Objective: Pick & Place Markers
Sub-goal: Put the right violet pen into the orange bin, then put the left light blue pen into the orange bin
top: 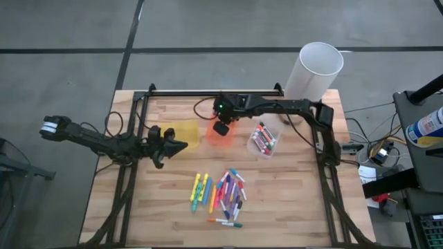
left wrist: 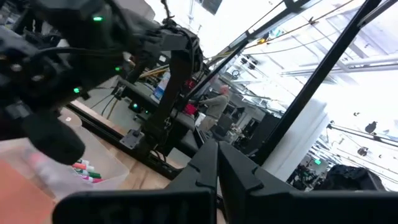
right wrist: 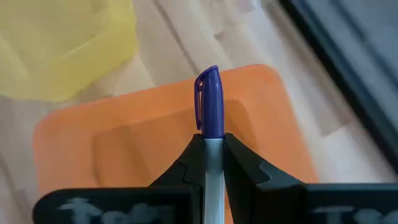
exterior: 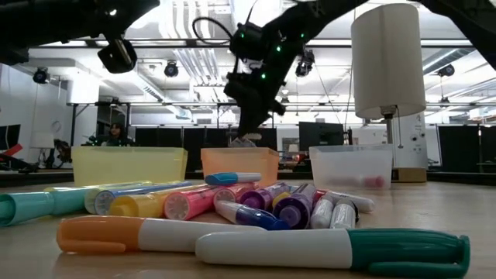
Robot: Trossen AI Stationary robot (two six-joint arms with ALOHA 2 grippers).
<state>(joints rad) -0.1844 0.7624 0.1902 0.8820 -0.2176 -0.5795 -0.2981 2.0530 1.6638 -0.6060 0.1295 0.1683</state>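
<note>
Over the orange bin, the right wrist view shows what no other view does: the right gripper has its jaws clamped on a purple-capped marker, cap pointing away from the wrist, with the yellow bin just beside the orange one. From the high view that marker cannot be made out; the right gripper reads only as a dark block above the orange bin, near the desk's centre toward 12 o'clock. The low view shows it hanging above the orange bin, clear of the rim.

Most markers lie loose toward 6 o'clock on the wooden desk. A few sit in the clear bin, at about 2 o'clock from the pile; the left wrist view catches them too. A white cylinder stands at the desk's 1 o'clock corner. Behind the desk the low view shows a large hall with ceiling lights and dark monitors. A person stands far off in the left wrist view.

The right arm reaches in horizontally from 3 o'clock along the far edge. The left arm reaches in high from 9 o'clock, its left gripper beside the yellow bin, jaws together.
</note>
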